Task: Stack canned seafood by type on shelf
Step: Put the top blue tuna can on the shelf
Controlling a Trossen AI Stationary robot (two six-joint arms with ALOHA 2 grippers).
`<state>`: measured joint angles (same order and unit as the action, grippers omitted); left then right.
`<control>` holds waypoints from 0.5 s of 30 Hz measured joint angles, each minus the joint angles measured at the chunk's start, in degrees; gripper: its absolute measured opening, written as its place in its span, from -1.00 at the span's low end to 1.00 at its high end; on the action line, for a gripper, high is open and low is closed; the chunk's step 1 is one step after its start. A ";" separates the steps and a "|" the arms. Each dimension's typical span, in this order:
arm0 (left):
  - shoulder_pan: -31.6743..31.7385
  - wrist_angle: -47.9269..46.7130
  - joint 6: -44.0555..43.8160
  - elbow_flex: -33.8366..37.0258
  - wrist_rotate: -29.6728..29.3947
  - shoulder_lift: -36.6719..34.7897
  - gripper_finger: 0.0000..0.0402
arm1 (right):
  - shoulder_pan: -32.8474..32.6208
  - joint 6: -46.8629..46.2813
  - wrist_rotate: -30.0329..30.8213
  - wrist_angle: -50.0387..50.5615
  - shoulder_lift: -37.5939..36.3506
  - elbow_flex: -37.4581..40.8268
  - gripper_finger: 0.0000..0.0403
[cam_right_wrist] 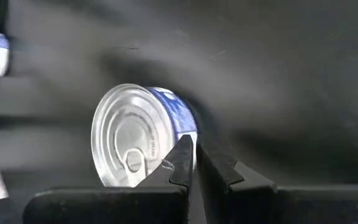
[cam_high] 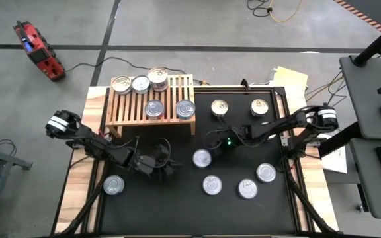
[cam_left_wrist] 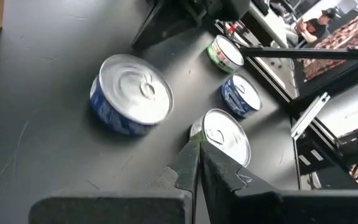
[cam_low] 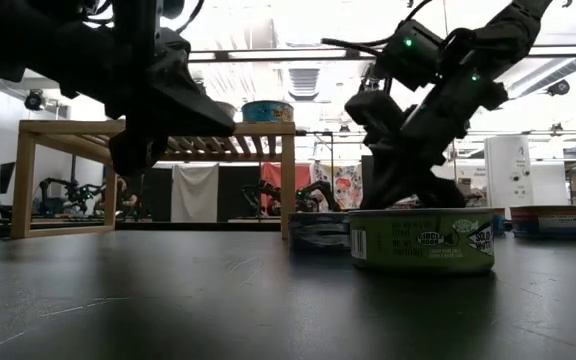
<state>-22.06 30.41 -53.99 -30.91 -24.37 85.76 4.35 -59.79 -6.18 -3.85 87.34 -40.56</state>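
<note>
A round green-labelled metal tin [cam_low: 423,240] sits nearest on the black mat [cam_high: 177,211], six loose silver-lidded tins scattered around — five more [cam_high: 154,92] rest on the slatted light-wood shelf [cam_high: 127,109]. Both the left gripper [cam_high: 167,160] and right gripper [cam_high: 210,140] hover pinched closed — each empty.

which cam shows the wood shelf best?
High view: the whole shelf with its slatted top and five cans on it. Low view shows it side-on, partly behind the left arm. Left wrist view catches maybe a corner; right wrist view, none.
</note>
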 joint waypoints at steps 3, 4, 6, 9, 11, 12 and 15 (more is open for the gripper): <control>0.11 0.30 1.00 -0.09 1.55 0.15 -1.00 | 0.01 -1.55 -0.05 0.88 1.41 -1.20 -0.94; 0.13 0.64 1.74 -0.21 1.99 0.38 -1.00 | 0.06 -1.70 -0.19 0.88 1.51 -1.55 -0.94; 0.35 0.89 2.86 -0.61 3.02 1.21 -1.00 | 0.15 -1.67 -1.06 0.48 1.14 -1.95 -0.94; 0.71 1.73 3.80 -1.10 3.14 3.06 -1.00 | 0.16 -1.05 -1.37 0.55 0.02 -2.05 -0.94; 1.19 4.41 4.18 -1.20 3.44 5.01 -1.00 | 0.16 -0.82 -1.41 0.58 -0.88 -2.05 -0.94; 1.61 6.51 4.21 -1.19 3.85 6.05 -1.00 | 0.16 -0.77 -1.54 0.51 -1.08 -2.05 -0.94; 3.08 16.07 4.10 -1.21 6.00 10.03 -1.00 | 0.14 -0.74 -2.38 0.59 -1.36 -2.07 -0.94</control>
<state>-18.98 46.48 -49.89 -32.13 -18.37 95.79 4.49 -60.52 -8.56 -3.26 85.97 -42.63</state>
